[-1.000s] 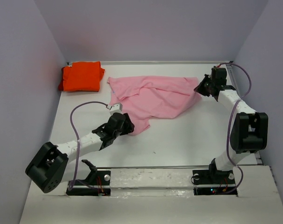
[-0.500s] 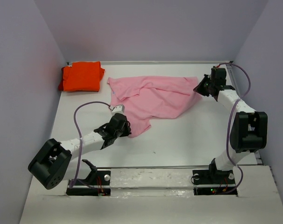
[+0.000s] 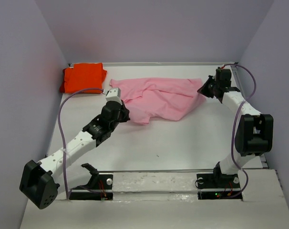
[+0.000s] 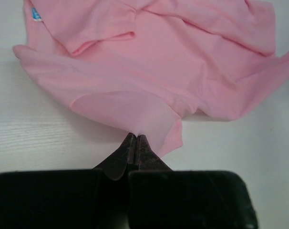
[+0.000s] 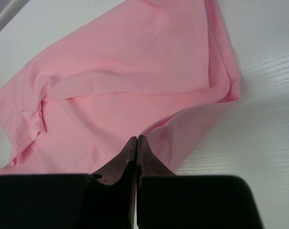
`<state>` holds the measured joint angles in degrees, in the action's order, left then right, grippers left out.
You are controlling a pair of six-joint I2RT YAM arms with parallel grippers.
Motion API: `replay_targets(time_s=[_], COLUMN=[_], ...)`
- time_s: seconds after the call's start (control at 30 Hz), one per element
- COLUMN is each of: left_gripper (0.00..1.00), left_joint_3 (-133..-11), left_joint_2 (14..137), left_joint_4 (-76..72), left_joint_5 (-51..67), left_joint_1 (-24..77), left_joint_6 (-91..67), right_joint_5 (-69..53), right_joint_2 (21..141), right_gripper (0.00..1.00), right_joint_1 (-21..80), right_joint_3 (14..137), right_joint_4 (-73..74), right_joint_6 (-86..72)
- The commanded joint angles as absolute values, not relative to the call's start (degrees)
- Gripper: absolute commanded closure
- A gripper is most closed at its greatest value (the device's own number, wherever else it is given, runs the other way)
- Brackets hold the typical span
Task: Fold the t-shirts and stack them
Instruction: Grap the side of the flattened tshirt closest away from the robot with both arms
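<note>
A: While the orange t-shirt (image 3: 83, 78) sits folded in the far left corner of the worktop (image 3: 182, 138), how much of the job is left?

B: About half, I'd judge. The pink t-shirt (image 3: 159, 95) lies rumpled and partly folded across the far middle. It is near the orange one but not on it.

A: And the tools?

B: The left tool (image 4: 136, 138) is pinched tight on the pink shirt's near-left edge, and the cloth runs straight into its tips. The right tool (image 5: 136, 139) is closed the same way at the shirt's right corner, and it seems to have fabric nipped between its tips.

A: So both ends are held.

B: It looks so. My reading is that they are folding its near side over toward the far side. Folding the pink one and stacking the two are not yet done.
</note>
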<state>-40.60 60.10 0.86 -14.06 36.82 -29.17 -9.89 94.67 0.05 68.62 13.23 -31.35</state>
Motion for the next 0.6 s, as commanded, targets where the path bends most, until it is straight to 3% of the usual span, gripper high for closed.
replay_targets(time_s=[0.0, 0.27, 0.57], left_gripper=[1.00, 1.00, 1.00], left_joint_3=[-44.99, -45.96, -53.94], left_joint_2=[60.82, 65.20, 75.83], left_joint_4=[3.34, 0.44, -1.93], left_joint_5=[-14.33, -5.20, -0.26], left_joint_1=[32.88, 20.94, 16.09], left_joint_6=[-24.26, -22.24, -23.47], right_joint_5=[-9.32, -5.63, -0.62], right_joint_2=[93.78, 95.27, 101.07], right_gripper=[1.00, 1.00, 1.00], right_joint_1=[-0.18, -0.18, -0.18], right_joint_3=[72.51, 77.33, 83.14], right_joint_4=[10.90, 10.63, 11.51], right_joint_6=[-31.91, -32.08, -32.78])
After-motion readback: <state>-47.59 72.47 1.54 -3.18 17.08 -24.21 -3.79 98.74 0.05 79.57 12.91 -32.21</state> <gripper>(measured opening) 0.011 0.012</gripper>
